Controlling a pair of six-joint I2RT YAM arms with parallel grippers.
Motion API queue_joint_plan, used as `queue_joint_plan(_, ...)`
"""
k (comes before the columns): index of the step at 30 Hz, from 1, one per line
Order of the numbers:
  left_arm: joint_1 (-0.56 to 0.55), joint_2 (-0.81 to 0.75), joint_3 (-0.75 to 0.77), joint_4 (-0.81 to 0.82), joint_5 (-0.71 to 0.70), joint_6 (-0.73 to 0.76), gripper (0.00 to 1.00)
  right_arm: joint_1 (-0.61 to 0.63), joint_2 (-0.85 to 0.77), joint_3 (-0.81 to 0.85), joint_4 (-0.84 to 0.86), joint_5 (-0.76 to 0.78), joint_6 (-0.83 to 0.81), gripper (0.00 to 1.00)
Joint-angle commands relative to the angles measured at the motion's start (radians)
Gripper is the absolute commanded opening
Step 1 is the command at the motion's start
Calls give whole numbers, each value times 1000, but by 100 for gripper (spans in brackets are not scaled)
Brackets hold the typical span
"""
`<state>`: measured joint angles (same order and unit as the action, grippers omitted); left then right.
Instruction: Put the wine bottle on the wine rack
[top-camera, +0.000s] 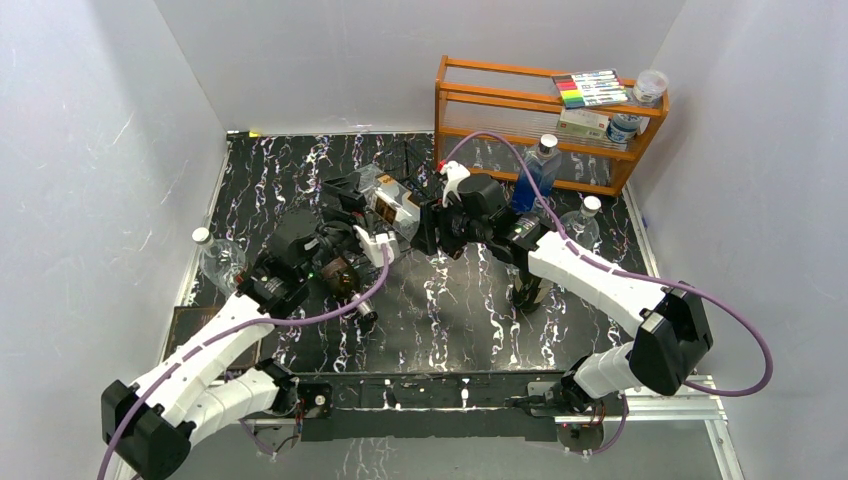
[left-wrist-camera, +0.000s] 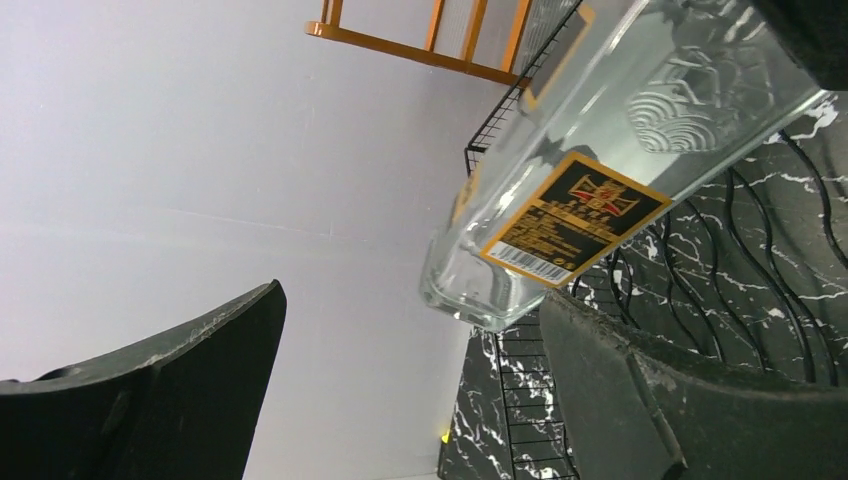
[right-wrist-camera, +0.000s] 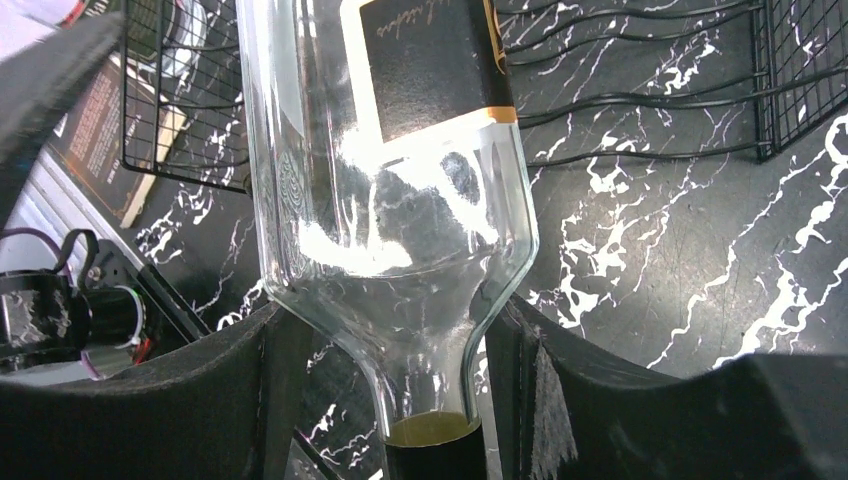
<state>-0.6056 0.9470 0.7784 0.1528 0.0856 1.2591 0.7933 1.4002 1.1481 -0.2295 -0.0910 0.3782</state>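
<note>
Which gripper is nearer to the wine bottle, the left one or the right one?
Right. The right gripper clasps the wine bottle at its shoulder; the left gripper stands open beside the bottle's base, not gripping it.

Right wrist view: bottle (right-wrist-camera: 390, 200) cut off by top edge, base unseen; cap (right-wrist-camera: 432, 455) runs off bottom edge. Left wrist view: bottle's neck end out of frame, label (left-wrist-camera: 575, 217) print too small to read, rack (left-wrist-camera: 527, 395) cut by right and bottom edges. Top view: rack can barely be made out

Bright even lighting; glare on wine bottle (right-wrist-camera: 345, 240).
</note>
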Motion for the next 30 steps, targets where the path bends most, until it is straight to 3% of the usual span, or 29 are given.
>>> queue_joint_plan(1,9,-42,62,-39,56,-142,98,4,-39,53,171,-24,-33,0)
queue_joint_plan(6,8,-57,194,16,31,-534,98,14,-5,71,191,-51,9,0)
queue_joint_plan(7,9,-67,285,40,-43,-807,98,43,17,89,204,-43,26,0)
queue_joint_plan(11,9,-71,402,-21,-127,-1042,98,111,49,120,214,19,43,0)
queue_joint_plan(17,8,-110,441,-61,-154,-1185,98,226,84,146,266,170,136,0)
queue_joint_plan(30,8,-155,473,-120,-179,-1201,98,319,266,248,339,295,234,0)
